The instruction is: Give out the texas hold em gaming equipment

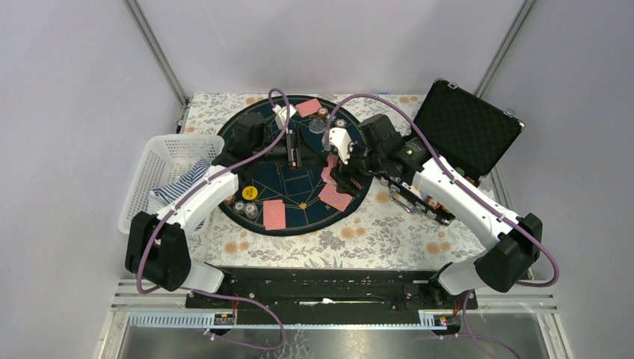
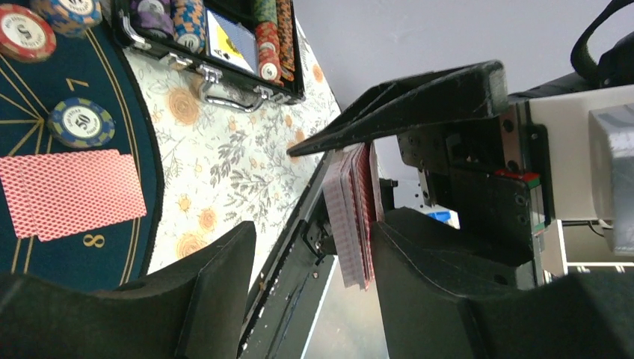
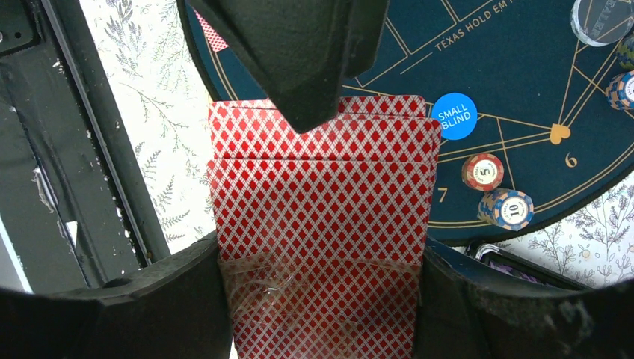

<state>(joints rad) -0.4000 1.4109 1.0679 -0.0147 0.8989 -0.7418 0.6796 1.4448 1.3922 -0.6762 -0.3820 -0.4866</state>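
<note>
My right gripper point(image 3: 323, 299) is shut on a deck of red-backed playing cards point(image 3: 321, 217), gripping its two long edges above the dark-blue mat point(image 1: 299, 196). My left gripper point(image 2: 314, 292) is open. One of its fingers point(image 3: 299, 60) lies on the top card, and the deck shows edge-on point(image 2: 355, 217) against that finger. Dealt cards lie on the mat point(image 1: 274, 215) point(image 1: 336, 197) point(image 1: 308, 107). Chips point(image 3: 482, 171) point(image 3: 507, 209) and a blue small-blind button point(image 3: 454, 116) sit near the mat's edge. A yellow button point(image 1: 250, 193) lies at the left with chips point(image 1: 241, 207).
The open black case point(image 1: 463, 127) stands at the right, its tray of chips point(image 2: 224, 45) beside the mat. A white basket point(image 1: 168, 161) with striped cloth is at the left. The black base rail point(image 1: 314, 288) runs along the near edge.
</note>
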